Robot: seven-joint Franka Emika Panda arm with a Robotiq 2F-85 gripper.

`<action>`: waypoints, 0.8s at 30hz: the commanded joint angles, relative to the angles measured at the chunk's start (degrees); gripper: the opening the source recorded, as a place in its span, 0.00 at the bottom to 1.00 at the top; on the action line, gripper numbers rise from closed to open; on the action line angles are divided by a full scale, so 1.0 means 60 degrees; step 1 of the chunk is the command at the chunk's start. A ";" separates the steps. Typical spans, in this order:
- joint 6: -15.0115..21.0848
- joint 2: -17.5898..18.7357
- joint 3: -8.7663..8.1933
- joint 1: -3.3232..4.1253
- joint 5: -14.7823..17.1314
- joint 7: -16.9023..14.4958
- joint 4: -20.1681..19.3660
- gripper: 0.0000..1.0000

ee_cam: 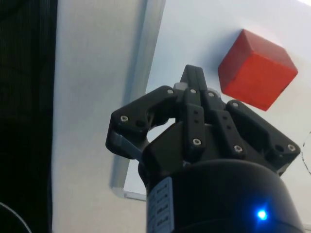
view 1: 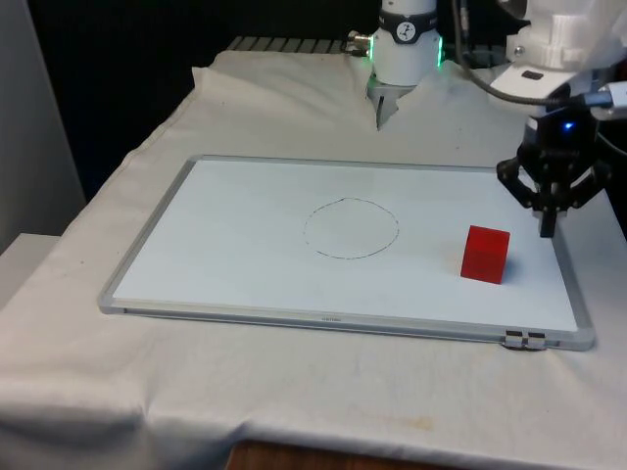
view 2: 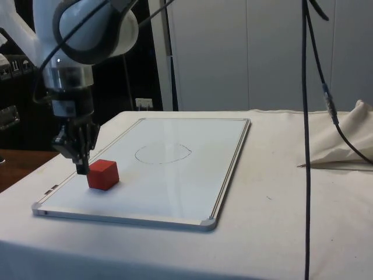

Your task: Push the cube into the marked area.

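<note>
Cube (view 1: 486, 254): red, sharp-edged, sits flat on the whiteboard (view 1: 235, 225) near the corner at the front view's right, well apart from the circle (view 1: 351, 228) drawn at mid-board. Looks rigid and light, probably wood or plastic; unlikely to deform or break. The board is smooth and glossy, so my guess is the cube slides easily and may spin if pushed off-centre. No grasp needed: best contact is low and in the middle of the face turned away from the circle, to keep it from tipping or yawing.

Gripper (view 1: 549, 231): fingers pressed together into one narrow tip, holding nothing. Tip hangs just beside the cube on its far-from-circle side, close to the board's edge; in the side view (view 2: 81, 168) it looks almost touching, contact uncertain.
</note>
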 commanded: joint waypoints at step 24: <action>0.0850 0.0325 -0.0477 0.0115 -0.0372 0.0411 -0.0372 0.00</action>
